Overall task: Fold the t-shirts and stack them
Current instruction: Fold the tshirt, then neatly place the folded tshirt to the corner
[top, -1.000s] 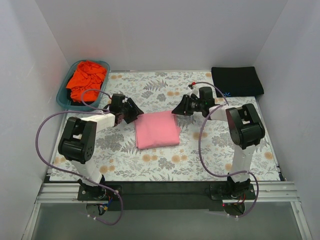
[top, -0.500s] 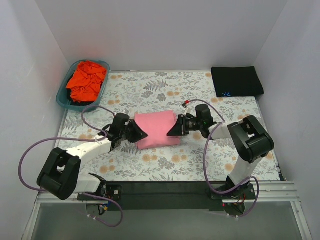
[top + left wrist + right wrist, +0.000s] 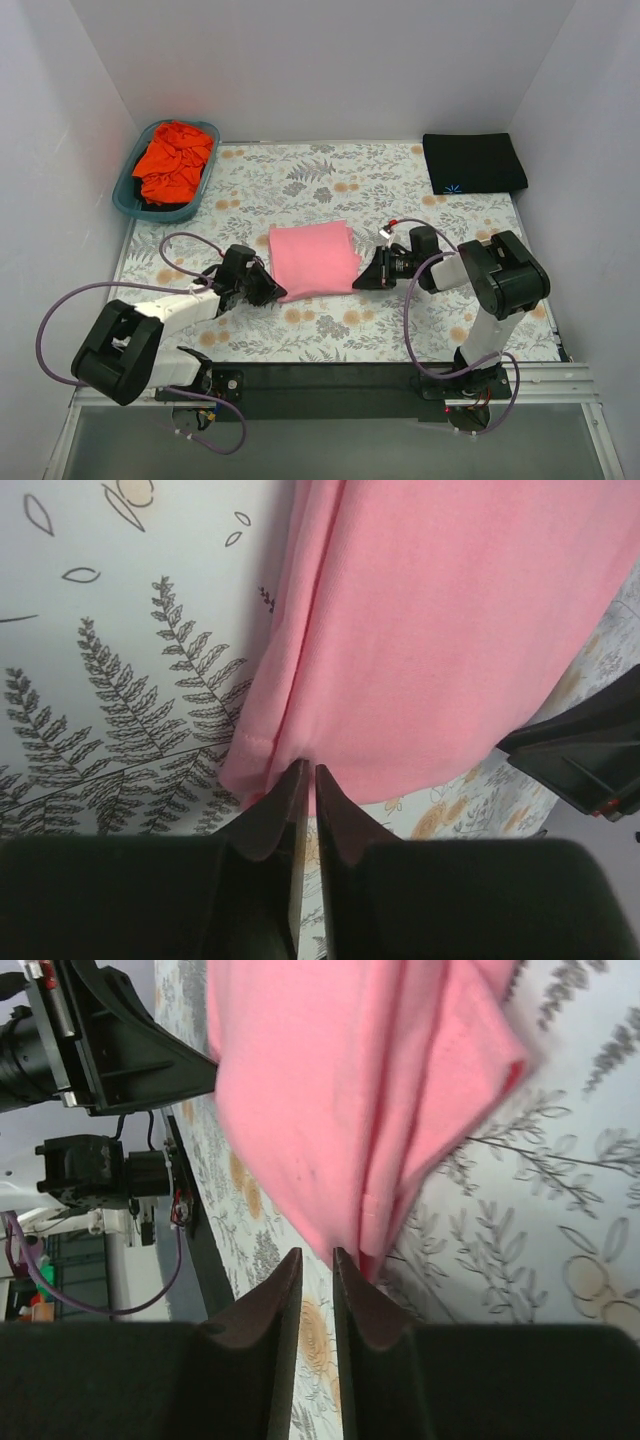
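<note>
The pink tee (image 3: 312, 258) lies folded into a neat rectangle in the middle of the floral counter (image 3: 330, 180), between the two arms. Its left and right sides show several stacked layers.

The left tool (image 3: 305, 772) sits low at the tee's near left corner. Its jaws are pressed together, with only a hairline between them, and the tips pinch the hem right at that corner. The fold of the cloth runs away from the tips along the tee's left side.

The right tool (image 3: 317, 1255) sits low at the near right corner, facing the left one across the tee. Its jaws stand a narrow slit apart, and the counter's print shows through the slit. The corner of the cloth touches the inner tip on one side. I cannot tell whether any cloth is caught between the tips.

The black tee (image 3: 475, 160) lies folded flat at the far right corner of the counter, well apart from the arms, with a small blue logo (image 3: 453, 187) at its near edge. The orange tee (image 3: 172, 158) lies crumpled in a teal basket (image 3: 125, 197) at the far left corner, with something dark beneath it.
</note>
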Robot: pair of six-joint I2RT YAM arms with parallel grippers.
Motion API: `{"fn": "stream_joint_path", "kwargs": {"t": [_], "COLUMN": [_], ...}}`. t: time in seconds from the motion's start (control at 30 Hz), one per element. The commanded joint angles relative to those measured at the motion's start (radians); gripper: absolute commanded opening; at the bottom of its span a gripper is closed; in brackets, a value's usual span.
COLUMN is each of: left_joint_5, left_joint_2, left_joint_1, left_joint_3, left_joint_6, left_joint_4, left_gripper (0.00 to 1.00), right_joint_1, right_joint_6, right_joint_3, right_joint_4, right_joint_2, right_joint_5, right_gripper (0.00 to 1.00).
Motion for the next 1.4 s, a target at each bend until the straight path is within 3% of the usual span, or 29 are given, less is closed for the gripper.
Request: {"fn": "stream_joint_path", "kwargs": {"t": [0.0, 0.13, 0.2, 0.37, 0.6, 0.83, 0.97, 1.1, 1.3, 1.37], "left_joint_5": [-0.045, -0.110, -0.210, -0.384, -0.455, -0.440, -0.456, -0.521, -0.676, -0.700], "left_joint_2": [-0.073, -0.151, -0.184, -0.242, -0.279, -0.255, -0.178, -0.051, 0.228, 0.302], "left_joint_1": [0.005, 0.003, 0.005, 0.008, 0.008, -0.046, -0.119, -0.254, -0.564, -0.607], "left_joint_3": [0.020, 0.086, 0.136, 0.232, 0.276, 0.327, 0.399, 0.492, 0.707, 0.761], "left_joint_6": [0.034, 0.067, 0.071, 0.079, 0.149, 0.218, 0.263, 0.312, 0.487, 0.546], "left_joint_4": [-0.124, -0.205, -0.289, -0.498, -0.592, -0.595, -0.586, -0.579, -0.569, -0.555], "left_gripper": [0.11, 0.21, 0.25, 0.27, 0.37, 0.51, 0.52, 0.53, 0.56, 0.59], "right_joint_1": [0.034, 0.137, 0.218, 0.355, 0.389, 0.382, 0.307, 0.202, -0.024, -0.085], "right_joint_6": [0.014, 0.086, 0.114, 0.158, 0.212, 0.189, 0.055, -0.165, -0.309, -0.334], "right_joint_3": [0.015, 0.081, 0.136, 0.246, 0.302, 0.291, 0.291, 0.334, 0.299, 0.273], "right_joint_4": [0.013, 0.015, 0.016, 0.027, 0.111, 0.093, -0.132, -0.591, -0.858, -0.919], "right_joint_2": [-0.110, -0.176, -0.173, -0.019, 0.201, 0.092, -0.117, -0.263, -0.443, -0.495], "right_joint_5": [0.008, 0.063, 0.113, 0.186, 0.221, 0.224, 0.305, 0.565, 0.747, 0.776], "right_gripper": [0.26, 0.29, 0.31, 0.32, 0.31, 0.34, 0.41, 0.51, 0.78, 0.84]}}
